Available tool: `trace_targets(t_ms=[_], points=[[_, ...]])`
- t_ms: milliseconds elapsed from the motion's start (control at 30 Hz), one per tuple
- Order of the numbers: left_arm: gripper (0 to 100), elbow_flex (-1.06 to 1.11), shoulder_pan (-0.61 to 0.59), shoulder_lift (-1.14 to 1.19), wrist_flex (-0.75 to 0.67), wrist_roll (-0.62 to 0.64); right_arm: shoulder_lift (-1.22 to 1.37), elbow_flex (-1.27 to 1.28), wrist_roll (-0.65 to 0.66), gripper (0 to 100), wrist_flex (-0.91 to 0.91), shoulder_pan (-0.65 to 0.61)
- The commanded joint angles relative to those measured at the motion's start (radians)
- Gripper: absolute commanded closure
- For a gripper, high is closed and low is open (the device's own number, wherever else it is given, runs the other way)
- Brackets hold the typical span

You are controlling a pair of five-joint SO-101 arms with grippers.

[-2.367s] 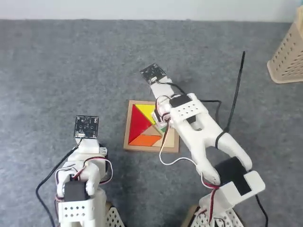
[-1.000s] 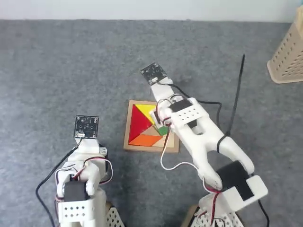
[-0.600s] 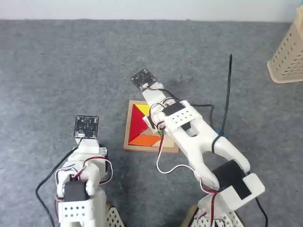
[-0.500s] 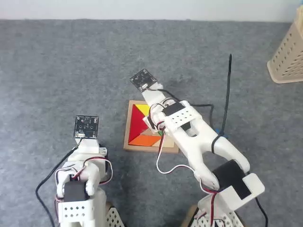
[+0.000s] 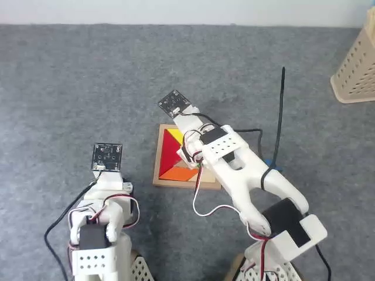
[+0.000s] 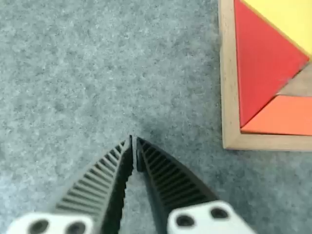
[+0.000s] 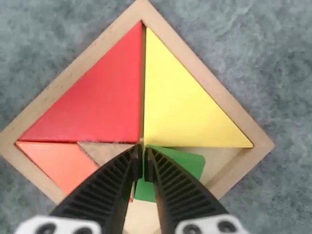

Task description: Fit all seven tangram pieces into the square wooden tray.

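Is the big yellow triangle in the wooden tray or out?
In. The yellow triangle lies inside the tray's rim, edge to edge with the red triangle.

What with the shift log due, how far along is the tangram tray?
Done: the red triangle, yellow triangle and orange piece lie flat in the wooden tray. In hand: the right gripper, shut, hangs over the green piece in the tray, beside what looks like bare wood. Remaining: that gap likely needs filling; the gripper hides the rest. The left gripper is shut over the carpet.
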Motion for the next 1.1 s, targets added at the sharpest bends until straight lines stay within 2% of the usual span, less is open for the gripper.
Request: trace_targets(t_ms=[0, 167, 367, 500, 600, 733, 867, 967, 1067], points=[[99, -0.012, -0.002, -0.017, 0.005, 0.009, -0.079, -0.006, 0.012, 99.2, 0.013, -0.004], [99, -0.012, -0.002, -0.017, 0.005, 0.009, -0.156, 0.012, 0.009, 99.2, 0.036, 0.008], [99, -0.012, -0.002, -0.017, 0.005, 0.009, -0.226, 0.049, -0.137, 99.2, 0.03, 0.157], [99, -0.012, -0.002, -0.017, 0.005, 0.009, -0.18, 0.052, -0.127, 99.2, 0.039, 0.188], [99, -0.012, -0.002, -0.017, 0.005, 0.009, -0.196, 0.023, -0.06, 99.2, 0.107, 0.243], [99, -0.012, -0.002, -0.017, 0.005, 0.009, -0.237, -0.089, 0.069, 99.2, 0.394, 0.357], [99, -0.012, -0.002, -0.017, 0.005, 0.009, -0.237, -0.109, 0.1, 99.2, 0.535, 0.49], [99, -0.012, -0.002, -0.017, 0.005, 0.009, -0.246, -0.051, 0.219, 99.1, 0.552, 0.541], [99, -0.012, -0.002, -0.017, 0.005, 0.009, -0.239, -0.018, 0.42, 97.0, 0.57, 0.572]])
